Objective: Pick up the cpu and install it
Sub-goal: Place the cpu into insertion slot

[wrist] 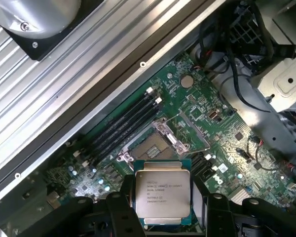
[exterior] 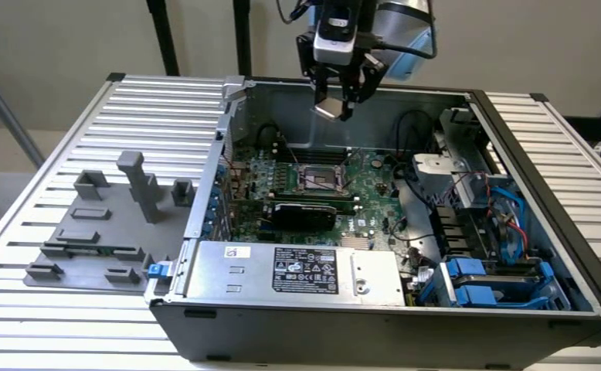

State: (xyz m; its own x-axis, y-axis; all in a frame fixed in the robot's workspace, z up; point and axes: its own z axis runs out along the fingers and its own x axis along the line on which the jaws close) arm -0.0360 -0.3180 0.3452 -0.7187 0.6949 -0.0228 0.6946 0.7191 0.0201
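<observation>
**Operator:** State the step in hand.

**Technician:** Carry phase. The gripper [exterior: 337, 104] is clamped on the cpu [wrist: 163, 195], with one finger [wrist: 121, 210] against each of two opposite edges. The printed metal lid faces the wrist camera. The chip is held in the air above the open computer case [exterior: 383, 328] and touches nothing else.

**Operator:** Position relative to the target?

**Technician:** In the exterior view, the cpu hangs at 12 o'clock from the socket [exterior: 319, 180], well above the motherboard and near the case's far wall. The socket looks uncovered and vacant, so installation is judged not yet done.

**Operator:** What does seating call for?

**Technician:** In my judgement, the chip edges must be square to the socket frame and the chip centred over the opening. The lowering must be level, as a tilted chip risks damage to the contacts.

**Operator:** Item count?

**Technician:**
- One cpu, one socket, one case and one gripper with two fingers.
- One grey fixture plate [exterior: 105, 224], at 9 o'clock from the case. It carries several blocks.
- One coin cell [wrist: 187, 80].
</observation>
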